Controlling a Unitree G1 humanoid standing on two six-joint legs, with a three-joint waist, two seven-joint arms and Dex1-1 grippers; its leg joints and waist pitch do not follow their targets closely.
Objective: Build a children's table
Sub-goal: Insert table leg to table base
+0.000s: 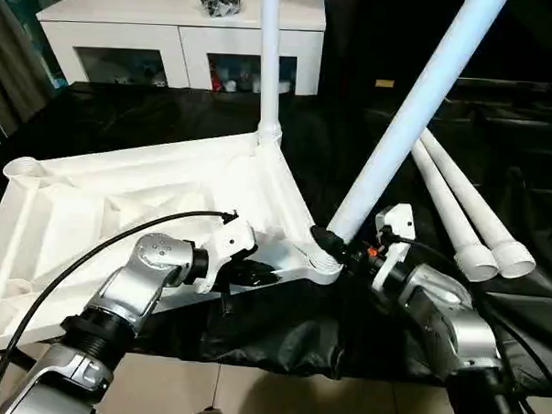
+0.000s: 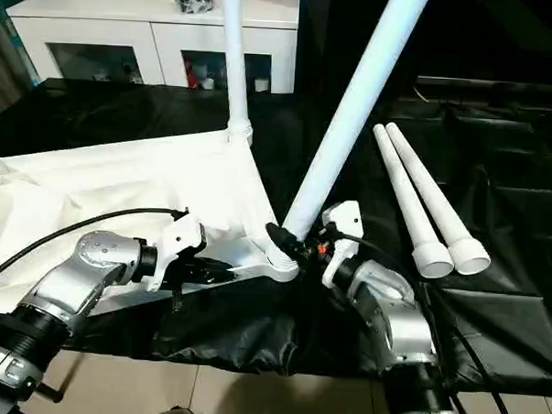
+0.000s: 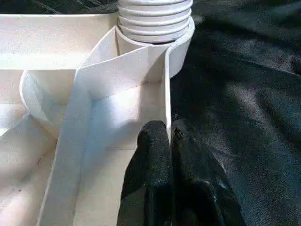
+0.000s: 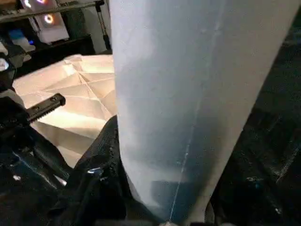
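- The tabletop lies ribbed side up on the black sheet, one leg upright in its far corner.
- The left gripper is pinched tight on the top's thin edge wall.
- The right gripper clasps a tilted leg at the near corner socket, jaws closed; the thread seems not fully seated.
- Two spare legs lie to the right.

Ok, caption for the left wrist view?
Left gripper pinching the upturned tabletop's rim just below the corner socket holding a leg's threaded end.

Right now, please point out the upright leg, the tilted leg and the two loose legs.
Upright leg (image 1: 269, 69), left eye view, middle of shaft.
Tilted leg (image 1: 408, 121), left eye view, middle of shaft.
Two loose legs (image 2: 414, 199), right eye view, shaft of nearer one.
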